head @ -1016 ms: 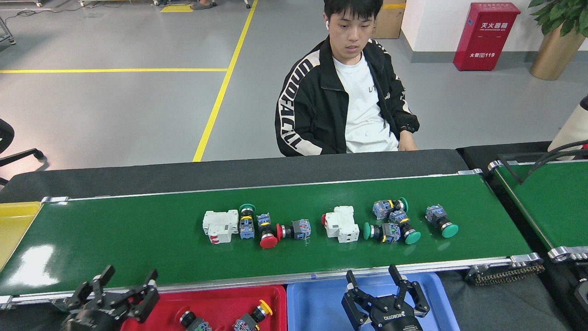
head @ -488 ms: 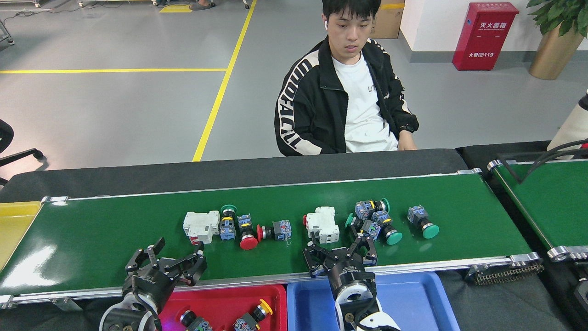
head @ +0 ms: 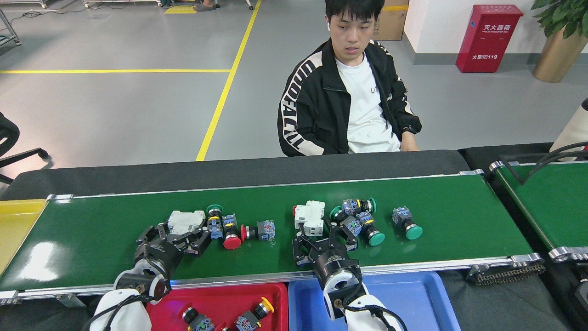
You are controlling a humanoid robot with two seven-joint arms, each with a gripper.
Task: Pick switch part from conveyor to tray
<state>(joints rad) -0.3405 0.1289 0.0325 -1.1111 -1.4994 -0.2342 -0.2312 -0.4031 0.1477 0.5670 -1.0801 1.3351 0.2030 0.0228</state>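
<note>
Change: both arms are now stretched out over the conveyor (head: 115, 248), no longer back above the trays.
Left end effector (head: 177, 236): closing on a white breaker (head: 186, 221).
Right end effector (head: 324, 239): closing, just below a second white breaker (head: 310, 218).
Parts: carried leftward along the conveyor.
Trays: red tray (head: 275, 303) and blue tray (head: 413, 303) are passed by; grasping is under way.

On the conveyor (head: 115, 239) lie two groups of switch parts. The left gripper (head: 177, 236), closing, is at a white breaker (head: 186, 220). The right gripper (head: 324, 239), closing, is near another white breaker (head: 310, 217). Behind sits a person (head: 349, 92).
</note>
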